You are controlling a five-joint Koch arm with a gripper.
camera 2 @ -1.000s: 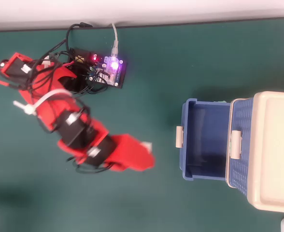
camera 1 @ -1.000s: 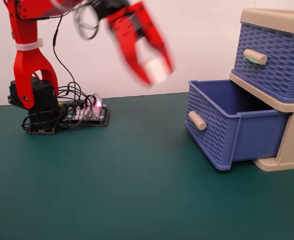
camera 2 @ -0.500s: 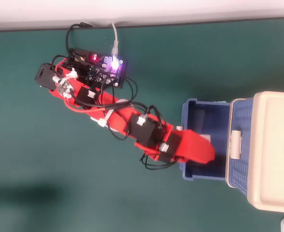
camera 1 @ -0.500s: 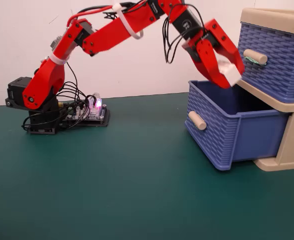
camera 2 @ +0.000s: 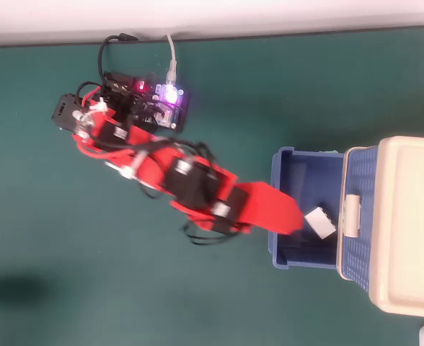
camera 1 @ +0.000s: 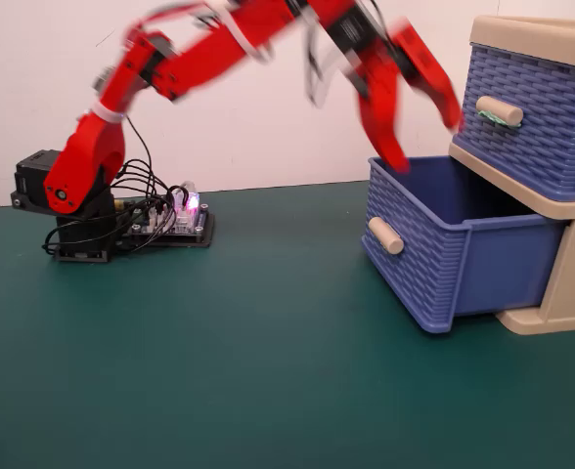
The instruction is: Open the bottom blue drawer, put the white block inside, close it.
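The bottom blue drawer (camera 1: 420, 220) stands pulled out of the beige chest (camera 1: 561, 293), its peg handle (camera 1: 385, 235) facing the arm. In the overhead view the white block (camera 2: 320, 222) lies loose on the floor of the bottom blue drawer (camera 2: 306, 180), close to the chest. The drawer walls hide the block in the fixed view. My red gripper (camera 1: 424, 137) is blurred with motion above the drawer's rear left corner. Its two fingers are spread open with nothing between them. From overhead the gripper (camera 2: 293, 220) reaches over the drawer rim, just left of the block.
The upper blue drawer (camera 1: 532, 107) is shut, overhanging the back of the open one. A controller board with lit LEDs (camera 1: 175, 220) and cables sits beside the arm base (camera 1: 67, 205) at the far left. A green mat (camera 1: 248, 371) covers the table.
The gripper carried the white block from the left to over the drawer, then let it go. The block now rests inside, and the open gripper is pulling back.
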